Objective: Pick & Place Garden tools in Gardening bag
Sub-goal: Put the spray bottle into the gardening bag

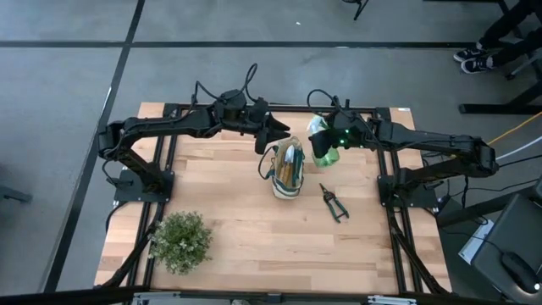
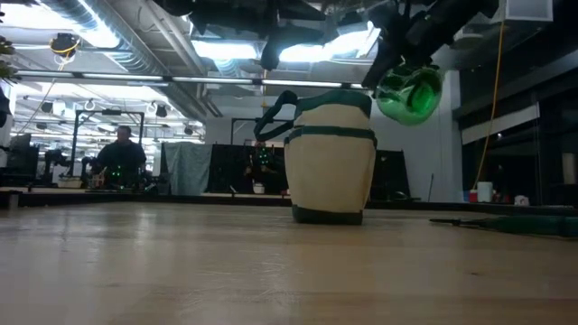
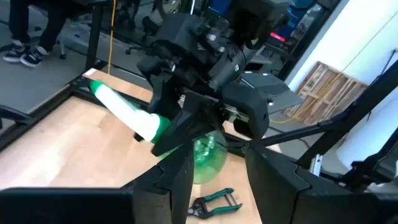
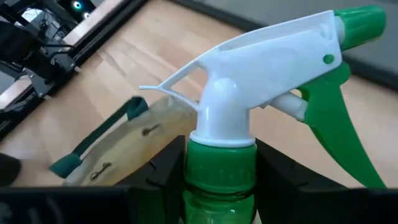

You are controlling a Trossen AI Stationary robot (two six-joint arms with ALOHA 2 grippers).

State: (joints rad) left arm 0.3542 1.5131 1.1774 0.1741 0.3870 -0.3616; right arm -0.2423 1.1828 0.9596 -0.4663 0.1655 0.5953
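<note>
The cream gardening bag (image 1: 288, 169) with green trim stands upright on its base at the table's middle (image 2: 330, 158), one green strap (image 2: 274, 106) looped up on its left side. The translucent green spray bottle (image 1: 326, 142) hangs in the air just right of the bag's top (image 2: 411, 90), with my right gripper (image 4: 219, 180) shut on it. My left gripper (image 1: 273, 137) hovers at the bag's far left, open (image 3: 221, 186), with nothing between its fingers. The dark pruning shears (image 1: 333, 202) lie flat on the table right of the bag. My right gripper pinches the bottle's green neck collar (image 4: 217, 163), just under the white spray head (image 4: 261, 68), between its two fingers. The fingers slant down from the table's right side and lie across the neck. The bottle is lifted clear and tilted, its base (image 2: 417, 97) toward the near edge.
A bushy potted plant (image 1: 180, 240) stands at the near left corner. Bare wood lies in front of the bag. Black frame rails (image 1: 391, 212) run along the table's sides. A person (image 2: 120, 155) sits in the room beyond the table.
</note>
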